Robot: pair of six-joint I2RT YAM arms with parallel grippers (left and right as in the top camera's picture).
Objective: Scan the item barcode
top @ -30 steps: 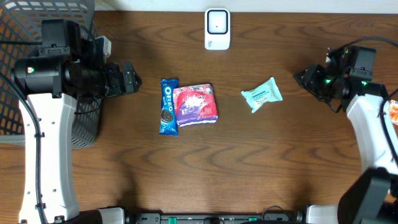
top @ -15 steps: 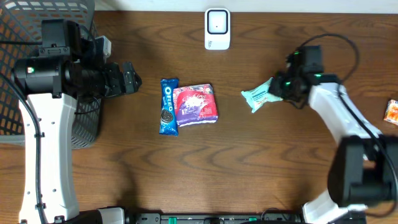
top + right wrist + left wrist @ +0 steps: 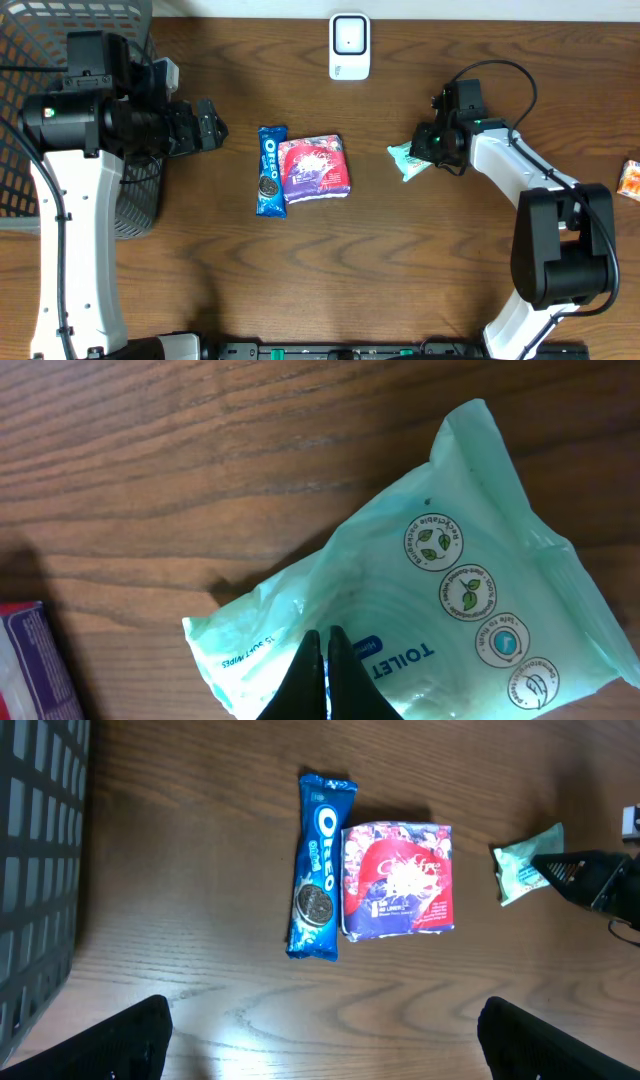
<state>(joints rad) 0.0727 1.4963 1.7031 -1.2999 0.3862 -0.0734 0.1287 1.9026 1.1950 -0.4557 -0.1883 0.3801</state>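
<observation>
– Claws first: how does each one stand?
– On the left arm, the left claw [image 3: 212, 125] is spread wide and holds nothing. It hangs over the left part of the counter [image 3: 400, 290], just beside the wire basket [image 3: 40, 40]. In its wrist view the two fingers [image 3: 125, 1040] sit in the bottom corners, far apart.
– And the other?
– On the right arm, the right claw [image 3: 322, 655] is closed, its dark tips pressed together with no gap showing. They lie over the printed face of the mint-green packet [image 3: 420, 580], next to the word "TOILET". I cannot tell whether any wrapper film is pinched between them.
– Where does that packet lie?
– Flat on the counter, right of centre. From overhead the claw covers its right end and only the left end shows.
– What else is on the counter?
– Left of the packet and apart from it, near the middle, a blue Oreo pack [image 3: 270, 170] and a red-and-purple packet [image 3: 318, 167] lie side by side, touching. At the far edge, about centre, sits the white scanner [image 3: 349, 46], well apart from the mint-green packet. A small orange item [image 3: 630, 180] lies at the right edge, too small to read.
</observation>
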